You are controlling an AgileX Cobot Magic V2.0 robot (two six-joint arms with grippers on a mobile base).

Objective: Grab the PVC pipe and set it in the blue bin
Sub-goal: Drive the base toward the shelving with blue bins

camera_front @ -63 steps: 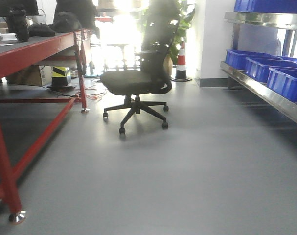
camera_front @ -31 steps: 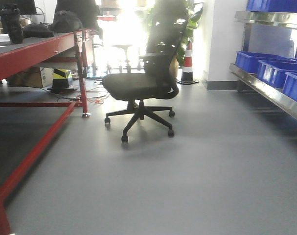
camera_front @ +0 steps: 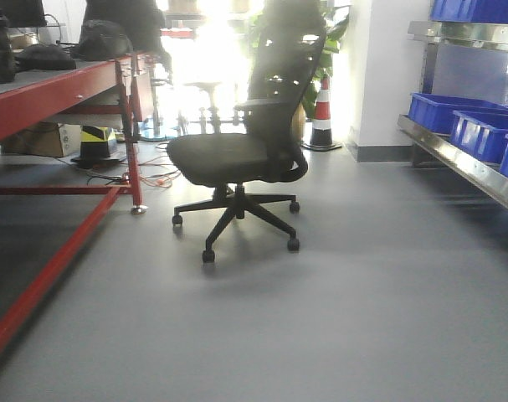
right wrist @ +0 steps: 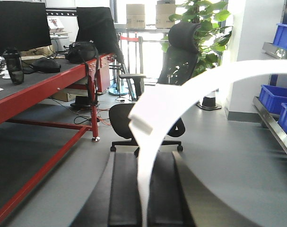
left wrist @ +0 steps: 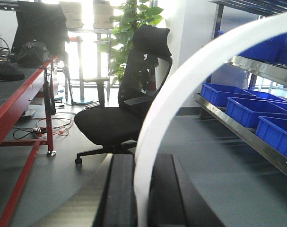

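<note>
In the right wrist view my right gripper [right wrist: 145, 189] is shut on the PVC pipe [right wrist: 150, 127], a white curved piece. It rises from between the black fingers, shows a blunt end at the left and arcs off to the right. In the left wrist view my left gripper [left wrist: 142, 189] is shut on a similar white curved piece [left wrist: 176, 90] that arcs up and out of frame to the right. Blue bins [camera_front: 442, 109] stand on a steel shelf [camera_front: 463, 163] at the right. They also show in the left wrist view [left wrist: 249, 111] and the right wrist view [right wrist: 271, 97]. Neither gripper shows in the front view.
A black office chair [camera_front: 237, 159] stands on the grey floor straight ahead. A red-framed table [camera_front: 61, 88] with bags runs along the left. A traffic cone [camera_front: 321, 113] and a plant stand behind the chair by a white pillar. Cables lie under the table.
The front view has moved forward. The chair is nearer and larger, the red table has slid off to the left and the bins toward the right edge.
</note>
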